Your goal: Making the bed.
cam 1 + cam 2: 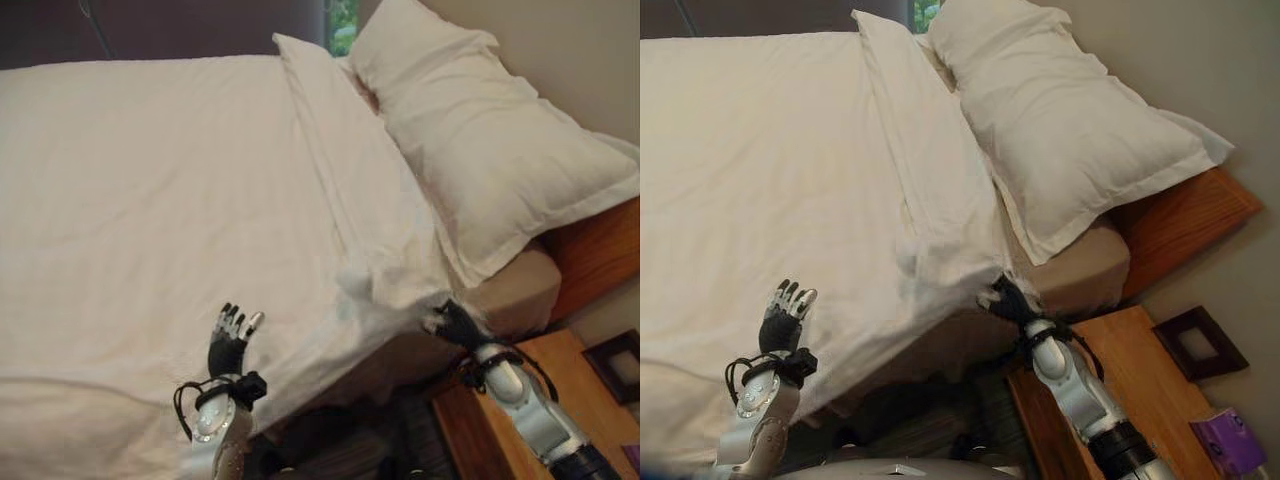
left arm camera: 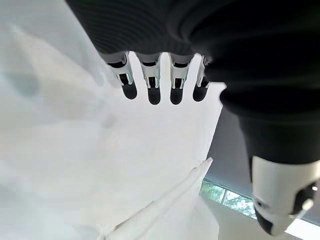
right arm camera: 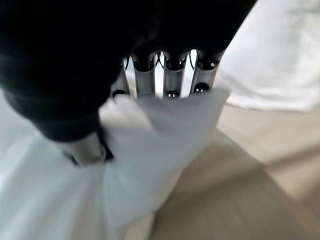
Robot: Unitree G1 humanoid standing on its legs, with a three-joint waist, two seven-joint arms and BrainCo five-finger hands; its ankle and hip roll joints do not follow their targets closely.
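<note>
Pinching the white duvet (image 1: 200, 180) corner, apparently, the right hand (image 1: 1012, 300) reaches up while the left hand (image 1: 230, 335) hovers open-fingered.

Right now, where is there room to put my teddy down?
The wide flat duvet beyond the left robot hand is bare. So is the part of the nightstand top nearest the bed. The pillow fills the head end; the right robot hand grips the duvet corner.

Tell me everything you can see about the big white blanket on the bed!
The white blanket looks like soft cloth, a bit wrinkled, spread over most of the bed. Its top edge is folded back in a band below the pillow. The right hand pinches its near corner, lifted off the tan mattress. The left hand rests open on it.
</note>
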